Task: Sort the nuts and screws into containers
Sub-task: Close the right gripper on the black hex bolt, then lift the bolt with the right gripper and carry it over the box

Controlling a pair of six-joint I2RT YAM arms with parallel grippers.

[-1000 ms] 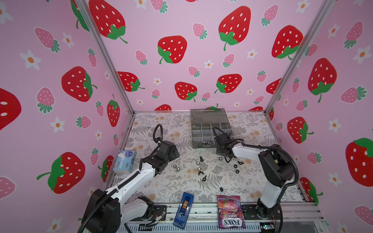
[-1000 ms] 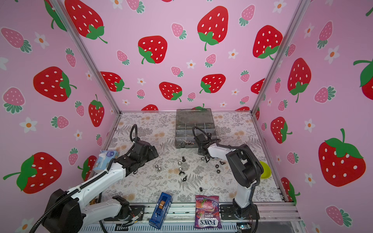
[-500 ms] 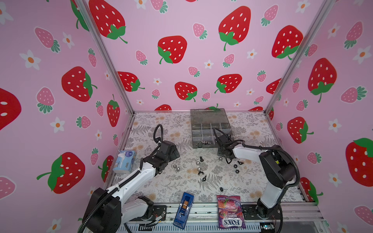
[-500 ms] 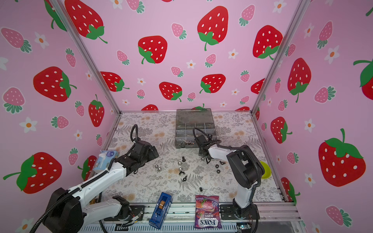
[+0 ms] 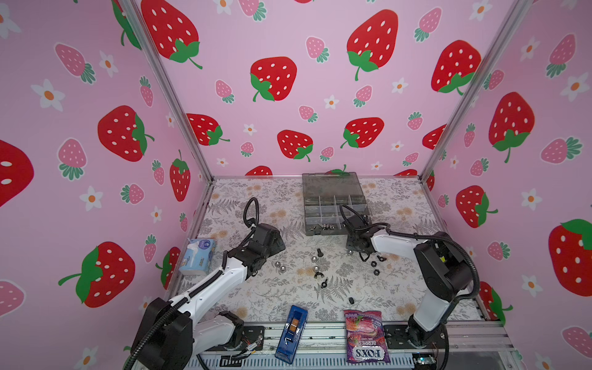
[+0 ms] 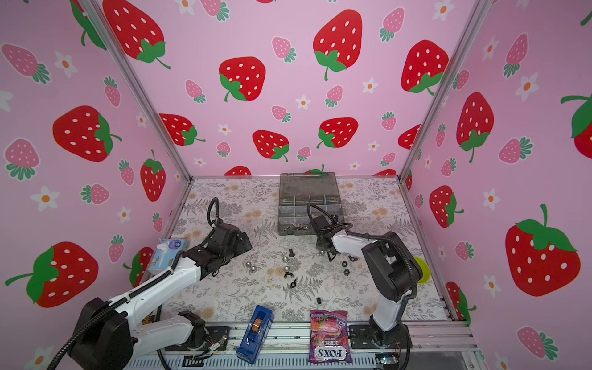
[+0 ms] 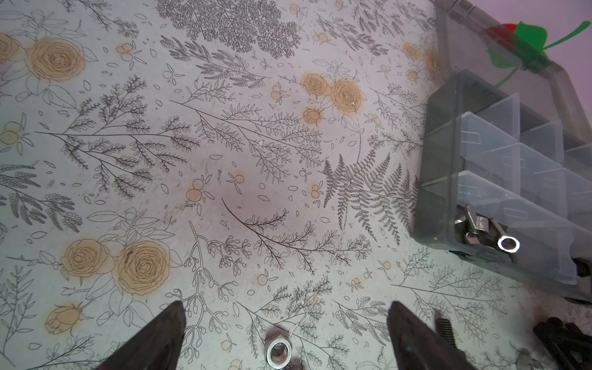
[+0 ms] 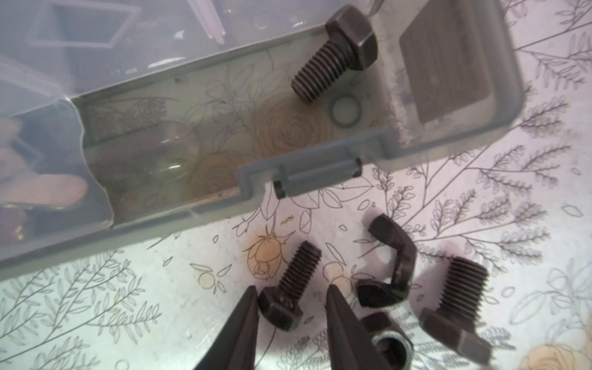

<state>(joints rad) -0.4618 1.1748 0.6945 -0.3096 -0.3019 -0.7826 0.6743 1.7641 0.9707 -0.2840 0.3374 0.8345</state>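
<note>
Lying flat on the floral table cover [image 8: 96,304], just in front of the organiser box [image 8: 160,224], a black hex-head screw [image 8: 278,310] is straddled by the right gripper [image 8: 291,288]. The screw's head sits between the two fingertips, and its threaded shank is pointed away from the gripper toward the box's front wall, the long axis slightly slanted to that wall. The jaws are set narrow but not clamped: one finger is against the head, while a sliver of cover is seen beside the other. A second black screw [image 8: 336,54] is seen inside a cell behind that wall, its shank aimed obliquely at the wall. A black wing nut [image 8: 390,266], a third black screw [image 8: 455,304] and a silver nut [image 8: 390,347] are found just beside the gripper. The left gripper [image 7: 285,304] is held wide apart above the cover, with a silver hex nut [image 7: 278,350] seen between its fingers.
</note>
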